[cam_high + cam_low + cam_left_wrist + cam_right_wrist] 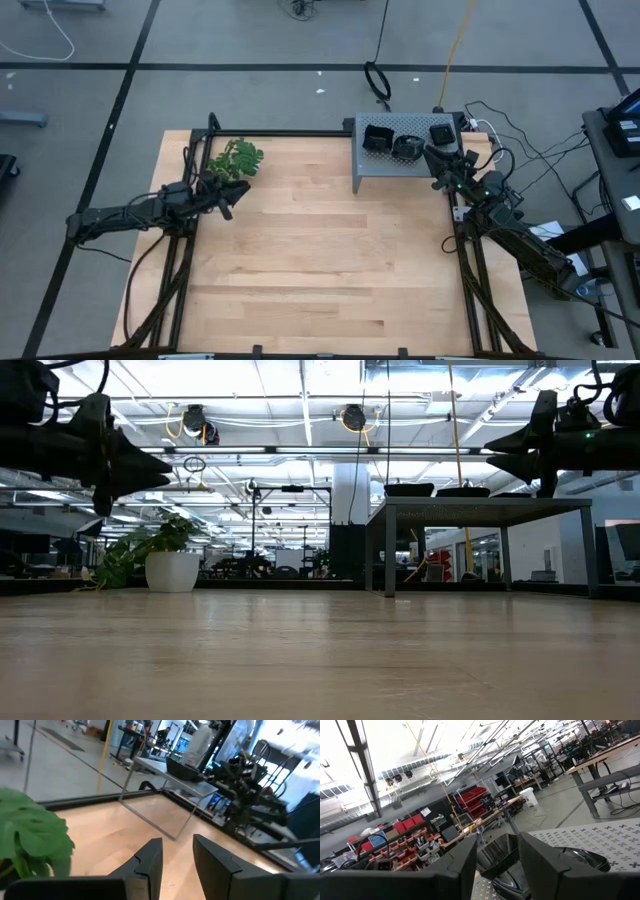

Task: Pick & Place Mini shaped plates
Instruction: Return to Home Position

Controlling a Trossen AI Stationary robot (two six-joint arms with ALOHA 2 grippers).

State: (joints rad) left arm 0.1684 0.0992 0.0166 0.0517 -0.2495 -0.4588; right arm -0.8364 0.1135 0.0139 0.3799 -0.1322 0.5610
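Observation:
Three glossy black mini shaped plates [378, 138] [407, 147] [442, 133] rest on top of the grey perforated metal box [390, 170] at the table's far right. My right gripper [436, 158] hovers open at the box's right end, above its top. In its wrist view a square plate [496, 854] lies just beyond the open fingers [497, 840], and a rounder plate [582, 857] lies beside it. My left gripper [230, 200] hangs open and level over the table's far left, with nothing between its fingers [177, 842].
A green leafy plant in a white pot stands on the table right next to my left gripper and also shows in the left wrist view [30, 835]. Bare wood [330, 260] stretches across the middle and near side. Black frame rails [300, 133] run along the far edge, and cables [520, 150] trail at the right.

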